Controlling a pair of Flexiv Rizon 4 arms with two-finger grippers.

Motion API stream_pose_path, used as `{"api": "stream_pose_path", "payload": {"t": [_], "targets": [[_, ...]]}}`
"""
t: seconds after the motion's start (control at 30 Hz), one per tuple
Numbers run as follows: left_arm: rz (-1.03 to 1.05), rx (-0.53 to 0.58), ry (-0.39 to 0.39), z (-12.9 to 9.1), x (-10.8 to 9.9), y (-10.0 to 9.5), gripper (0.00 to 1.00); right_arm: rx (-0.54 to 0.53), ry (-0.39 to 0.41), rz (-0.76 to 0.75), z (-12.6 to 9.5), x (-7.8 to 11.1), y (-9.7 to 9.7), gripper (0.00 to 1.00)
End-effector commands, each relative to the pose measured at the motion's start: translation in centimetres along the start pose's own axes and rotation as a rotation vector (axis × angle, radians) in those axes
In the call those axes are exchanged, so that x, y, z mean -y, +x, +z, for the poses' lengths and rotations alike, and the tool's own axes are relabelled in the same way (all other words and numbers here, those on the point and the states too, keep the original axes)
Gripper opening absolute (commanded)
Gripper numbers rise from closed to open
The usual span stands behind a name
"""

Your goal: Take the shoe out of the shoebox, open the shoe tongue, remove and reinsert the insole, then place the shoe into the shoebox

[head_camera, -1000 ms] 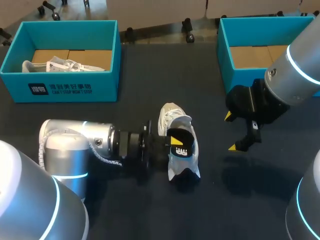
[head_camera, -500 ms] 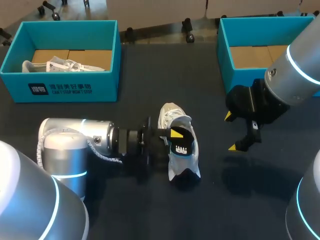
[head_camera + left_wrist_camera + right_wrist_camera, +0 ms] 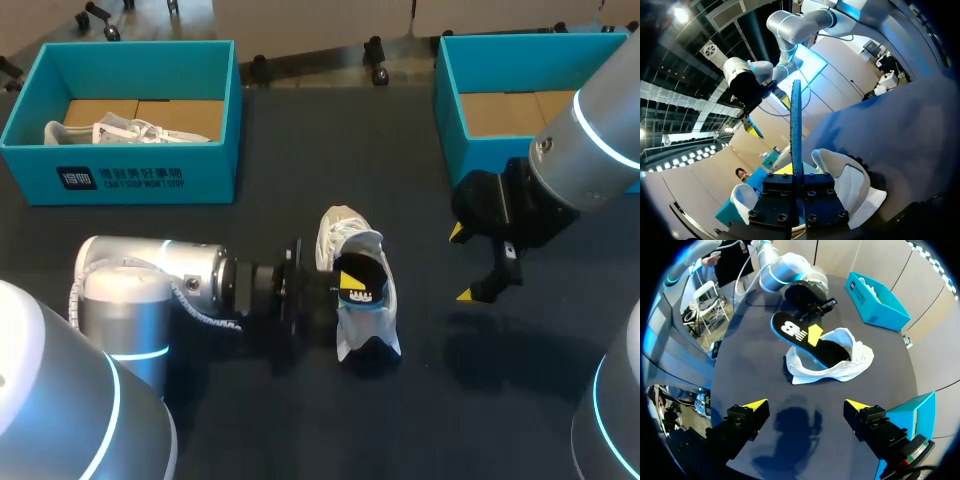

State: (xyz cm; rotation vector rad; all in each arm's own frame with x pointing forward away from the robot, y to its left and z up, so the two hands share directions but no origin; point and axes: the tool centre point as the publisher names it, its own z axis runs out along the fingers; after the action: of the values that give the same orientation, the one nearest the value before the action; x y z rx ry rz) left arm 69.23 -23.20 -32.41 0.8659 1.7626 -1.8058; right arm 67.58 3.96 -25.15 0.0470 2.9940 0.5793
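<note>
A white shoe lies on the dark table in the middle of the head view. Its black insole, blue underneath, sticks out of the shoe's opening with its far end still inside. My left gripper comes in from the left and is shut on the insole's free end. In the left wrist view the insole stands edge-on between the fingers, beside the shoe. My right gripper hangs open to the right of the shoe, holding nothing. In the right wrist view the right gripper is short of the shoe and the insole.
A teal shoebox stands at the back left with a second white shoe inside. Another teal shoebox stands at the back right, just behind my right arm, showing only its cardboard floor.
The left gripper's fingers loosened for a moment and closed again on the insole, which shifted slightly. The right arm has kept still.
</note>
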Motion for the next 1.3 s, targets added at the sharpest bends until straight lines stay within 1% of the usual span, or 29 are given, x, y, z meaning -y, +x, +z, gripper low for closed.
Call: {"api": "stream_pose_path", "payload": {"t": [0.03, 0.43, 0.63, 0.67, 0.7, 0.73, 0.77, 0.8, 1.0, 1.03, 1.2, 1.27, 1.3], "targets": [[-0.001, -0.008, 0.0, 0.4, -0.9, 0.2, 0.0, 0.003, 0.0, 0.0, 0.1, 0.0, 0.1, 1.0], [0.024, -0.016, -0.081, -0.2, -3.1, -0.4, 0.0, 0.003, 0.0, 0.0, 0.1, 0.0, 0.1, 1.0], [0.026, -0.019, -0.091, -0.5, -2.9, -0.2, 0.0, 0.003, 0.0, 0.0, 0.1, 0.0, 0.1, 1.0], [0.026, -0.018, -0.091, -0.6, -2.8, -0.2, 0.13, 0.003, 0.0, 0.0, 0.1, 0.0, 0.1, 1.0], [0.025, -0.014, -0.09, -0.7, -2.6, -0.3, 0.43, 0.003, 0.0, 0.0, 0.1, 0.0, 0.1, 1.0], [0.025, -0.01, -0.087, -0.8, -2.4, -0.4, 0.58, 0.003, 0.0, 0.0, 0.1, 0.0, 0.1, 1.0], [0.028, 0.0, -0.082, -0.9, -2.2, -0.6, 0.57, 0.003, 0.0, 0.0, 0.1, 0.0, 0.1, 1.0], [0.03, 0.007, -0.077, -0.9, -1.9, -0.9, 0.62, 0.003, 0.0, 0.0, 0.1, 0.0, 0.1, 1.0], [0.048, 0.028, -0.052, -0.9, -0.7, -1.9, 0.54, 0.003, 0.0, 0.0, 0.1, 0.0, 0.1, 1.0], [0.05, 0.028, -0.049, -0.9, -0.4, -2.0, 0.51, 0.003, 0.0, 0.0, 0.1, 0.0, 0.1, 1.0], [0.057, 0.025, -0.039, -1.5, 0.3, -1.9, 0.46, 0.003, 0.0, 0.0, 0.1, 0.0, 0.1, 1.0], [0.059, 0.016, -0.04, -1.7, 0.4, -1.7, 0.41, 0.003, 0.0, 0.0, 0.1, 0.0, 0.1, 1.0], [0.058, 0.014, -0.04, -1.8, 0.4, -1.5, 0.36, 0.003, 0.0, 0.0, 0.1, 0.0, 0.1, 1.0]]}}
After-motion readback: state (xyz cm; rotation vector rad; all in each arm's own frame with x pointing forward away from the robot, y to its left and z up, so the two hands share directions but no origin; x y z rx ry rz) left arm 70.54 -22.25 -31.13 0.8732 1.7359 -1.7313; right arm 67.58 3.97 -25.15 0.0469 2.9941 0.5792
